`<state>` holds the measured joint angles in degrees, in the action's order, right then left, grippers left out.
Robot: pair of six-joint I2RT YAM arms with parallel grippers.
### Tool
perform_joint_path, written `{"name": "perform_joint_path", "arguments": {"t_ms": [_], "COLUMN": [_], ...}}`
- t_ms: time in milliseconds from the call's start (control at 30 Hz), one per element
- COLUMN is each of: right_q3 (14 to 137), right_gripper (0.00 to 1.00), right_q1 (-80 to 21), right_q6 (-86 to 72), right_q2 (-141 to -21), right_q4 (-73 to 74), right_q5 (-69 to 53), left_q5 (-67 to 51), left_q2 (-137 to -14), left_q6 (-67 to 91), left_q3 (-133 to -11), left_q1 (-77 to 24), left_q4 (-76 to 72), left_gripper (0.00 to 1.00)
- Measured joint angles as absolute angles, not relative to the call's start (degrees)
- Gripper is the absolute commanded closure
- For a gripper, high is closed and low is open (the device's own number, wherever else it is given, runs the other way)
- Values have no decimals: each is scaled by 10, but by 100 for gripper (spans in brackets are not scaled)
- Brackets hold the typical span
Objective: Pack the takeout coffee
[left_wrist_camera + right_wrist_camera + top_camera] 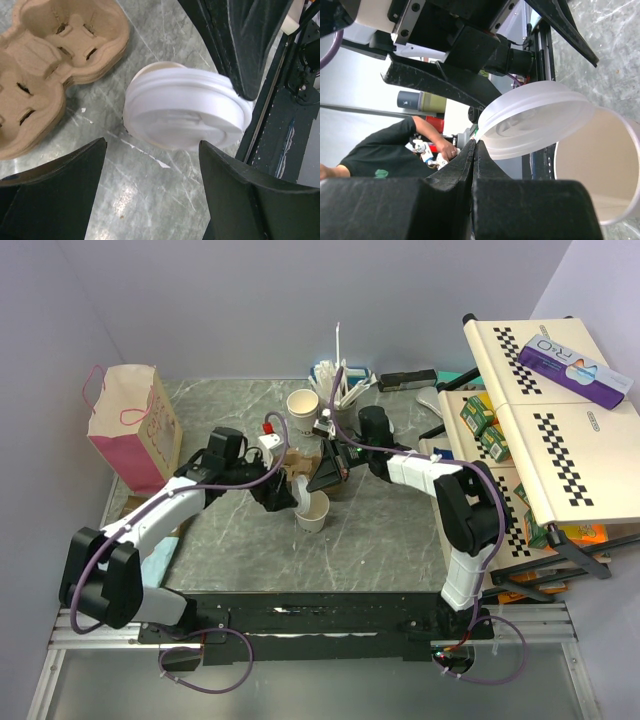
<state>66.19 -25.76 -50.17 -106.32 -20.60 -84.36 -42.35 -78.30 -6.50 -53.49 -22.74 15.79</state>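
Table carries a cardboard tray and, near it, the upright paper cup. The white lid lies tilted over the cup's mouth, its rim pinched by the right end effector, which is closed on it. The left end effector hovers above, spread wide and holding nothing.

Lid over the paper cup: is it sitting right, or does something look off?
The lid is askew: it tilts over the cup, pinched at one edge by the right pincer, so part of the cup's mouth is uncovered. The left pincer stands open nearby. No spill shows.
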Motion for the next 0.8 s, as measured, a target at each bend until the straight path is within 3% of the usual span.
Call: {"name": "perform_joint_path", "arguments": {"t_ms": [433, 800], "right_q3": [664, 696], "right_gripper": [99, 86], "right_q1": [-239, -222], "right_q6": [-407, -302], "right_q2": [-1088, -1089], "right_q4": [-78, 58], "right_q5": [-848, -837], "left_q5": [-424, -424], "left_q2": [-814, -815], "left_q6": [-48, -46], "left_q3": [-551, -551], "left_q1": [-241, -248], "left_q4": [126, 114], "left_gripper": [20, 20]}}
